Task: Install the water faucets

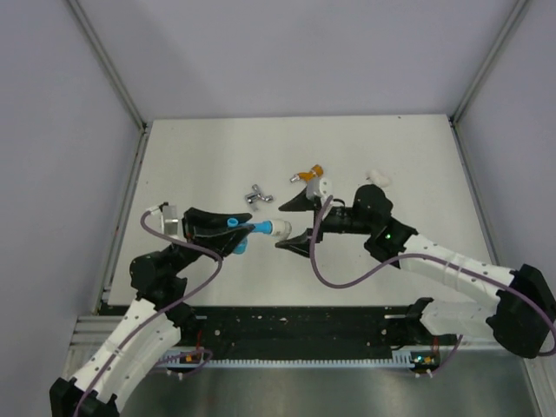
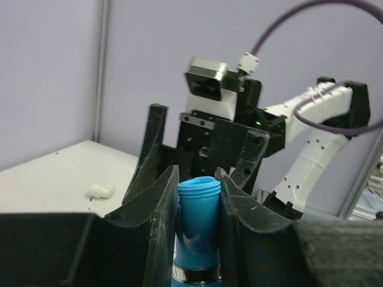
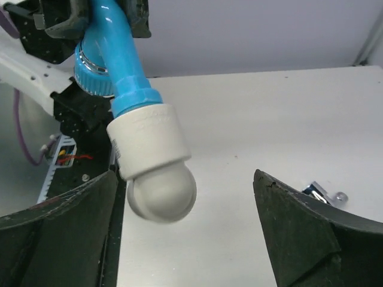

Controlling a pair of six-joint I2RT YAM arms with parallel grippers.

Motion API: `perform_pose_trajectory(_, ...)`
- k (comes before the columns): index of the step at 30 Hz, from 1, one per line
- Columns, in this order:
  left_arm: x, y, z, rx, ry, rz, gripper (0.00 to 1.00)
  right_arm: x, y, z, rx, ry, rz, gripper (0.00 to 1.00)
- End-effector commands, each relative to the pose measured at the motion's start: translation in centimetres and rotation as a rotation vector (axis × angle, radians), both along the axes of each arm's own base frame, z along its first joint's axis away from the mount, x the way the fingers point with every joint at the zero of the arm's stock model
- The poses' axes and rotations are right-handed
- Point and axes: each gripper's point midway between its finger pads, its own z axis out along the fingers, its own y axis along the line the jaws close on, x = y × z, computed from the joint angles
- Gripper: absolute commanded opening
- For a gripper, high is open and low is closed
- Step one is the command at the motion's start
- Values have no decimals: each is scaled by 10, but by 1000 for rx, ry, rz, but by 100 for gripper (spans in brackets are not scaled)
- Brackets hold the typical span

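Blue faucet (image 1: pixel 259 228): we see it held in the air over the table (image 1: pixel 200 156), abt 8 o'clock from table centre, lying roughly level. Glossy plastic tube w/ a shiny metal-look ring round the body. A ribbed thread end shows in the left wrist view.
Left gripper (image 1: pixel 246 229): clenched on the blue faucet, black scuffed fingers (image 2: pixel 157 227) pressed to both its sides.
White elbow (image 3: pixel 157 179): matte, smooth, rounded bend. Its socket is sleeved over the faucet's tip, at the 3 o'clock end in the top view.
Right gripper (image 1: pixel 279 228): spread wide, grasping nothing. The elbow sits btwn its black wedge-shaped fingers (image 3: pixel 305 239). One finger is well clear. The other is just beside it, and we can't tell if it touches.
Silver faucet (image 1: pixel 257 195): bare metal, T-shaped, lying on the table at 12 o'clock from the blue one.
Orange faucet (image 1: pixel 306 175): on the table at abt 1–2 o'clock.
Spare elbow (image 1: pixel 379 178): white, lying on the table at 2 o'clock, well apart.
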Motion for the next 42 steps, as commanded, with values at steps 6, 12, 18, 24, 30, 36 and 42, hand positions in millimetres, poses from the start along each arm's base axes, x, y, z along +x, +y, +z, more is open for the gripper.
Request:
perform_pose_trajectory(6, 57, 41, -5, -241, 428, 284, 0, 35, -56, 33, 186, -388, -390, 99)
perform_pose_trajectory(12, 67, 41, -15, -307, 611, 261, 0, 23, -49, 27, 219, -588, -423, 99)
perform_pose_trajectory(18, 70, 33, -17, -328, 682, 204, 0, 18, -30, 27, 220, -728, -443, 98)
perform_pose_trajectory(24, 68, 31, -13, -336, 688, 177, 0, 26, -9, 11, 159, -748, -429, 91)
perform_pose_trajectory(30, 65, 29, -12, -304, 660, 179, 0, 28, -1, 10, 142, -719, -407, 63)
perform_pose_trajectory(36, 57, 22, -6, -202, 545, 173, 0, 20, 0, 20, 150, -674, -368, 19)
perform_pose_trajectory(42, 23, 6, 6, 33, 170, 110, 0, 9, 1, 16, 41, -438, -168, 13)
